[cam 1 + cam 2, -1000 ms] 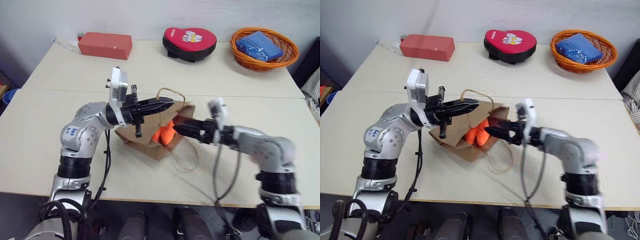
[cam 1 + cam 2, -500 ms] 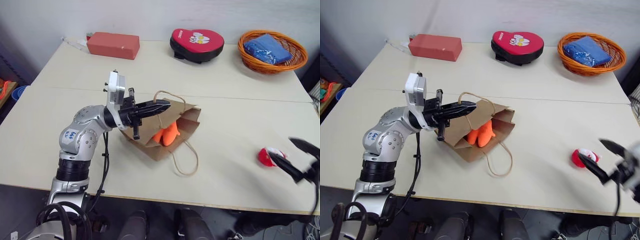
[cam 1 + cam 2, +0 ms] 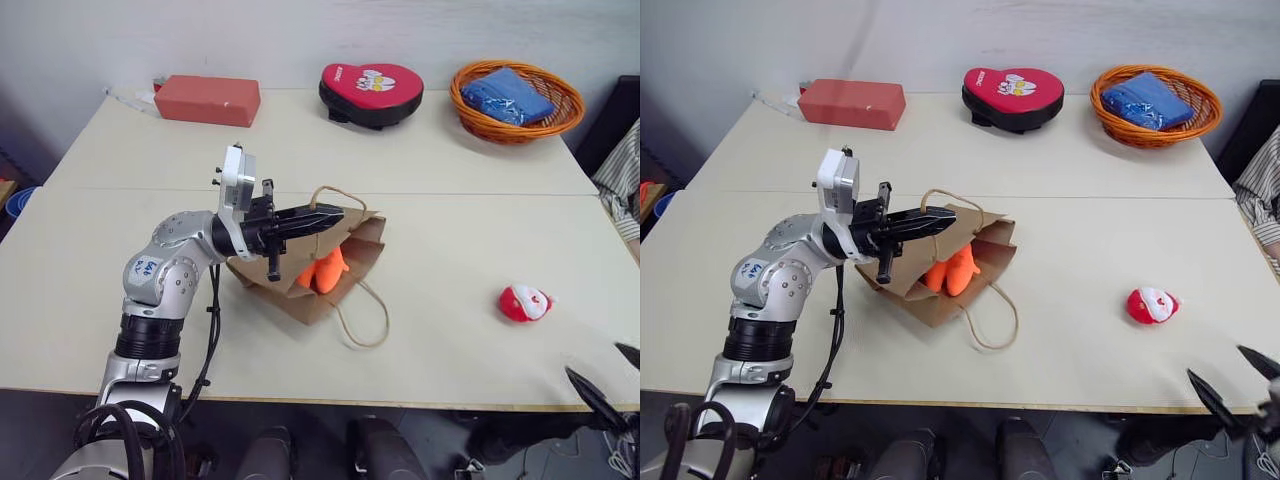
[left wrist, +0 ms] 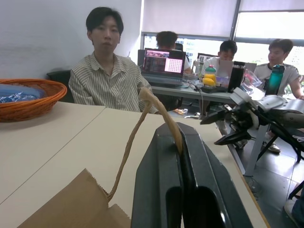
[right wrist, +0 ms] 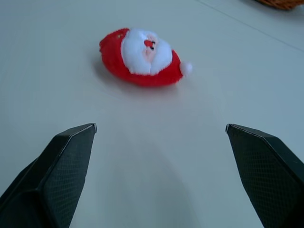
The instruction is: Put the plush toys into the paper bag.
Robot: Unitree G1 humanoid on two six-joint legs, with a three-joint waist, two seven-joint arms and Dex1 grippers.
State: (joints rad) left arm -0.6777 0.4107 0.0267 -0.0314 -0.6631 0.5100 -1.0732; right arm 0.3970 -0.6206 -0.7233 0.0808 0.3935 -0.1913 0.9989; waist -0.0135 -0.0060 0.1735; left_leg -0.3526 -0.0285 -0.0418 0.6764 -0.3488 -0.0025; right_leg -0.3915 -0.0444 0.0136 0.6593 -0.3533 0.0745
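At the near edge of the desk (image 3: 120, 330), the right end effector (image 3: 1233, 382) hangs with its two black fingers spread wide apart and nothing between them, pointed toward the red-and-white plush toy (image 5: 142, 58) that lies alone on the bare surface just ahead of it, apart from the fingertips. That small round toy (image 3: 524, 302) sits well to the right of the paper bag (image 3: 300, 285), so this half of the job looks not yet done. Farther in, near the middle of the desk, the brown bag lies tipped on its side with its mouth turned toward the robot's right, one cord handle (image 3: 362, 325) trailing loose on the surface. The left end effector (image 3: 335, 214) is clamped shut on the bag's other cord handle (image 4: 151, 107), holding the upper lip of the mouth lifted. The orange plush toy (image 3: 322, 270) rests inside that opening, part of it showing at the mouth, so the first toy appears to be delivered. Judged from this, the task stands about halfway: the red toy must be grasped and carried across to the held-open bag. At the far side of the desk stand a red box (image 3: 208, 99), a red heart-shaped mitt (image 3: 372, 92) and an orange wicker basket (image 3: 516, 100), none of them part of the job.
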